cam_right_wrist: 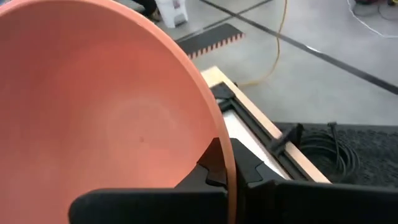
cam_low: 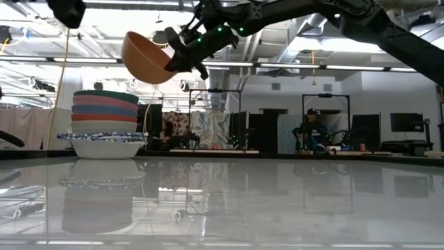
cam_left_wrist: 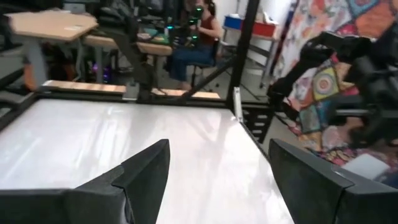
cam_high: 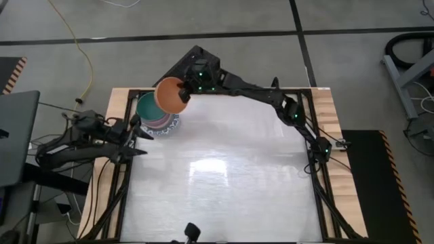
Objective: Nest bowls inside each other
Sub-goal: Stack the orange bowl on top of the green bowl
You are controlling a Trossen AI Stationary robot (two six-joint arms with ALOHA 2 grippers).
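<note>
A stack of several nested bowls [cam_high: 157, 116] stands at the table's far left, a green bowl [cam_low: 105, 95] on top and a white, blue-rimmed bowl [cam_low: 104, 142] resting on the table at the bottom. An orange bowl [cam_high: 171, 95] hangs in the air just right of and above the stack, with my right gripper [cam_high: 185, 91] shut on it. My left gripper [cam_high: 141, 141] is at the table's left edge, beside the stack on its near side. It is open, with nothing between its fingers [cam_left_wrist: 149, 174]. My right gripper pinches the orange bowl's rim [cam_right_wrist: 229, 163] between its two fingers, one finger inside the bowl and one against the outer wall. The fingers come nearly level from the table's far right side. The bowl [cam_low: 146, 59] is lifted clear and tilted, its opening up and toward the gripper.
The glossy white table top [cam_high: 224, 176] lies bare to the right of and nearer than the stack, framed by wooden edges [cam_high: 332, 115]. A laptop [cam_high: 15, 135] sits off the left side. A person [cam_low: 311, 130] sits in the room beyond the table.
</note>
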